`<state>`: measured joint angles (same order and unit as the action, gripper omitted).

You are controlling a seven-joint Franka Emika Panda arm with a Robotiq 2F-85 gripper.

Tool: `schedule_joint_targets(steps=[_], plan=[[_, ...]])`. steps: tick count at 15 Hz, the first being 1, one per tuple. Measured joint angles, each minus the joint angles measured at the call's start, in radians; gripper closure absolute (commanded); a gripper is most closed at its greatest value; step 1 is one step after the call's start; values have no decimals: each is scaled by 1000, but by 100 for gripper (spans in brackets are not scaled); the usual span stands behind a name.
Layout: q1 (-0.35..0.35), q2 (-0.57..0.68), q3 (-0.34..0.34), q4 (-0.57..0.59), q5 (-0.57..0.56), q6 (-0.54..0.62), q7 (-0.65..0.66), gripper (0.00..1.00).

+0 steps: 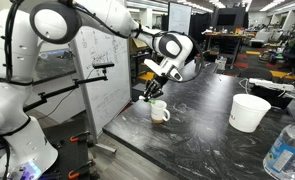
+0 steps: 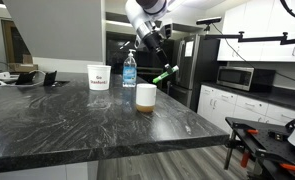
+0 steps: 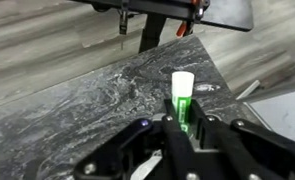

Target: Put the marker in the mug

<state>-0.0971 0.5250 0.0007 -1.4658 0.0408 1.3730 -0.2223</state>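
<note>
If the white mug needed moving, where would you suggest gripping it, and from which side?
Probably pinch the mug by its rim wall from straight above, away from the handle: it stands upright with its mouth open, and the loop looks small for the fingers. The gripper is shut on the marker, so that would go first.

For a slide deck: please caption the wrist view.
Gripper clamped on the green marker, white tip forward, above the dark marbled countertop.
</note>
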Motion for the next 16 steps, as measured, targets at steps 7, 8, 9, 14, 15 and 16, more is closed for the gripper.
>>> schedule_joint_targets(steps=[7, 8, 9, 14, 15, 16], plan=[[-2, 43, 0, 6, 2, 72, 0, 53], [-2, 43, 0, 6, 4, 98, 0, 47], [-2, 43, 0, 6, 4, 127, 0, 39], [-2, -4, 1, -16, 10, 292, -5, 2], [-2, -28, 2, -34, 11, 335, -8, 0], [-2, -57, 2, -56, 12, 374, -12, 0]])
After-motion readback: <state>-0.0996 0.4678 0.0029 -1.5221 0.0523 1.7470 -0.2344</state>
